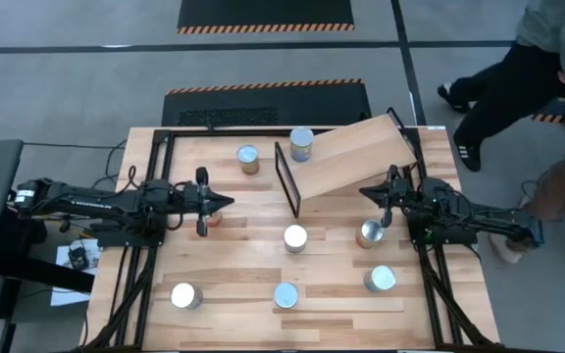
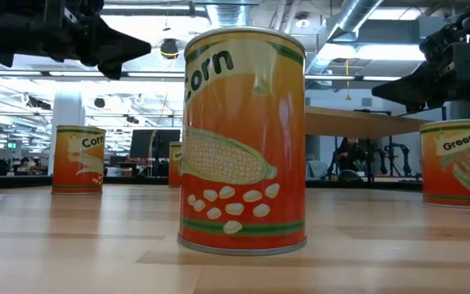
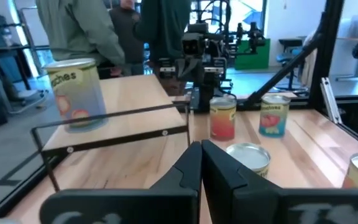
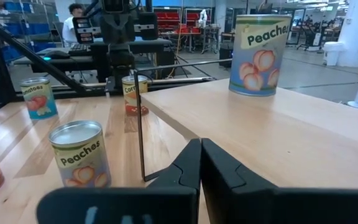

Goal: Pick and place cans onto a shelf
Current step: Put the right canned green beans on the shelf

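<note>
Overhead, one blue-labelled peaches tin (image 1: 301, 143) stands on the tilted light-wood shelf (image 1: 361, 153). Left gripper (image 1: 222, 202) empty, fingers together, beside an orange-labelled can (image 1: 211, 219). Right gripper (image 1: 366, 192) likewise closed, empty, near a silver-topped can (image 1: 371, 233).

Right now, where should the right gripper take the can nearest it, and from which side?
Grip the can across its round side wall, probably coming down from above: it stands upright, silver top up, with open tabletop around it. The right gripper, fingers together, hovers near the shelf and must open first.
</note>
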Available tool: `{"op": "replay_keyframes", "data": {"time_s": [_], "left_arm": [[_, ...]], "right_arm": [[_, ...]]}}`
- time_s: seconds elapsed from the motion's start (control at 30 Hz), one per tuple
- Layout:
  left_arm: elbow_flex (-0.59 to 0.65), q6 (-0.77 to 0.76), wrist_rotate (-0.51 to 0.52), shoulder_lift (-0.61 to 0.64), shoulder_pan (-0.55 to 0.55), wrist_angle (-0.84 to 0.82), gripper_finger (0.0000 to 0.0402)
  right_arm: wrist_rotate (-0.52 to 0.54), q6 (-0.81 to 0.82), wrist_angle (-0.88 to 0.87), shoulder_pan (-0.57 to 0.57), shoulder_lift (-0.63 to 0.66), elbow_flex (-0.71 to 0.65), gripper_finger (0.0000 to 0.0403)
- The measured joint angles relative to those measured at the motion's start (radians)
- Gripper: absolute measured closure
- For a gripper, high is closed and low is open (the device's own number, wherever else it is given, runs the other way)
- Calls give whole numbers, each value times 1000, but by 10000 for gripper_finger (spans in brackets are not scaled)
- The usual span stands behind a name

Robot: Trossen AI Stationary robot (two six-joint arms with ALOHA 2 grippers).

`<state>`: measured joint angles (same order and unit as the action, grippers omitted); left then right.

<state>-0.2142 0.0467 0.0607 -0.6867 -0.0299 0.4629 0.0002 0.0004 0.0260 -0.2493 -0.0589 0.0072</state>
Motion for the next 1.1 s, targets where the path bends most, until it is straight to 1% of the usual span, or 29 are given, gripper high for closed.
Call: {"op": "replay_keyframes", "data": {"time_s": [0.13,0.2,0.27,0.3,0.37,0.4,0.47,0.53,0.63,0.8,0.87,0.9,0.97,1.07,1.1], "left_arm": [[0,-3,4,-1,0,-1,401],[0,-2,4,-1,0,-1,401],[0,0,4,-1,0,-1,401],[0,0,4,-1,0,-1,401],[0,-1,4,-1,0,-1,401],[0,-3,4,-1,0,-1,401],[0,-4,4,-1,0,-3,401],[0,-4,4,-1,0,-5,401],[0,-5,4,-1,0,-5,401],[0,-4,4,-1,0,-4,401],[0,-4,6,-1,0,-4,401],[0,-4,8,-1,0,-4,401],[0,-2,8,-1,0,-3,401],[-1,32,16,-1,0,-3,401],[-1,46,23,-2,0,0,401]], "right_arm": [[-2,7,24,0,0,0,370],[-5,80,39,5,0,0,370],[-12,151,99,11,0,0,370],[-44,154,130,17,1,3,371],[-131,153,121,44,-1,22,380],[-151,153,120,68,-2,35,388],[-139,143,134,126,-25,62,395],[-73,126,101,197,-66,85,394],[58,99,44,317,-155,148,397],[347,103,-74,521,-341,267,394],[445,105,-113,594,-407,312,392],[466,104,-130,627,-433,330,391],[462,102,-98,686,-472,351,388],[431,96,84,741,-536,358,381],[409,96,94,750,-557,366,379]]}}
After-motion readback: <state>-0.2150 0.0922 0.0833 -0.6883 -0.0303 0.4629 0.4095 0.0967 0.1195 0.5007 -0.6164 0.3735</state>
